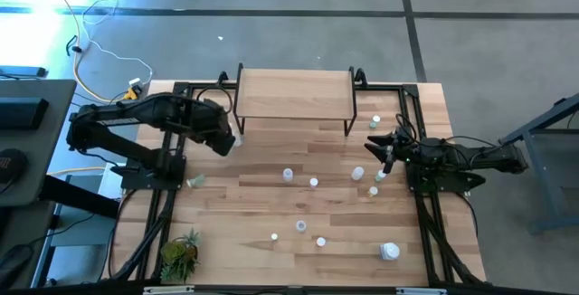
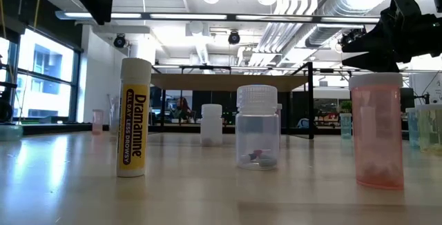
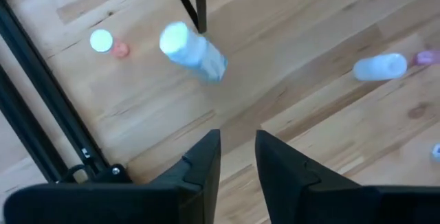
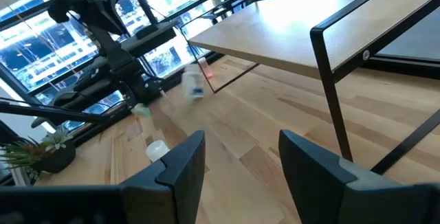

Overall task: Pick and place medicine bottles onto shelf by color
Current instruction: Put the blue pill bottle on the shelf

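Observation:
Several small white medicine bottles (image 1: 314,183) stand scattered on the plank tabletop in front of the shelf (image 1: 294,96). A larger one (image 1: 390,252) is at the near right. My left gripper (image 3: 237,136) hangs slightly open above the table by the shelf's left front leg (image 3: 199,4), pointing down, nothing between its fingers. Just beyond its tips a blurred, tilted white bottle (image 3: 192,51) shows. I cannot tell whether it rests on the table. My right gripper (image 4: 240,138) waits open and level at the table's right side (image 1: 375,141), holding nothing.
A small potted plant (image 1: 181,254) stands at the near left corner, a green bottle (image 1: 199,181) at the left. In the low view a yellow tube (image 2: 134,118), a clear bottle (image 2: 257,135) and a pink one (image 2: 376,130) stand close. Black frame rails (image 1: 158,214) run along both table sides.

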`<state>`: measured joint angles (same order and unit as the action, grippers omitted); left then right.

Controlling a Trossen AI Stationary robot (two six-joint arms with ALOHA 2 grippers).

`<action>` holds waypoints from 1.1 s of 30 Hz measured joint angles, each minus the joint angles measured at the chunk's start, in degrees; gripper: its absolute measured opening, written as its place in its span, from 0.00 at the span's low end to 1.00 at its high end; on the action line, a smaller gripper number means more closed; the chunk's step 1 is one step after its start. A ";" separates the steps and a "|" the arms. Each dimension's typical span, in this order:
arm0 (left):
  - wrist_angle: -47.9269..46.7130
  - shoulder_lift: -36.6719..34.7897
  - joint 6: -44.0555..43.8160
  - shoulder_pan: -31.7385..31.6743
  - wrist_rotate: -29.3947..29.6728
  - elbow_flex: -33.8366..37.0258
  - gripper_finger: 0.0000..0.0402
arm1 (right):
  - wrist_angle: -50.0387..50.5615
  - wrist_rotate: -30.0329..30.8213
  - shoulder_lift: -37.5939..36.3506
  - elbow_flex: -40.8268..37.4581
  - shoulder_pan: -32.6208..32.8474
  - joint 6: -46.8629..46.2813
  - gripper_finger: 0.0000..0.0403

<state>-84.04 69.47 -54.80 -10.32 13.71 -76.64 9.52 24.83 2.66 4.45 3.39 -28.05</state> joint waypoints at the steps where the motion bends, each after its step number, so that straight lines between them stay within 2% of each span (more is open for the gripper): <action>1: -0.10 0.02 0.23 -0.16 0.01 0.00 0.19 | 0.00 0.00 0.00 0.00 -0.01 0.00 0.44; 9: -0.03 0.03 1.65 -1.30 -0.23 0.00 0.18 | 0.00 -0.01 0.00 -0.02 -0.01 0.00 0.44; 25: -0.18 0.04 2.55 -1.27 -9.26 0.02 0.18 | 0.00 -0.05 0.00 -0.02 -0.01 0.00 0.44; 33: -1.60 0.04 5.28 2.33 -11.21 0.04 0.18 | 0.00 -0.34 0.00 -0.02 0.01 -0.14 0.44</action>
<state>-85.65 69.52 -49.52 -7.99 2.50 -76.60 9.52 24.49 2.66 4.43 3.40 -28.19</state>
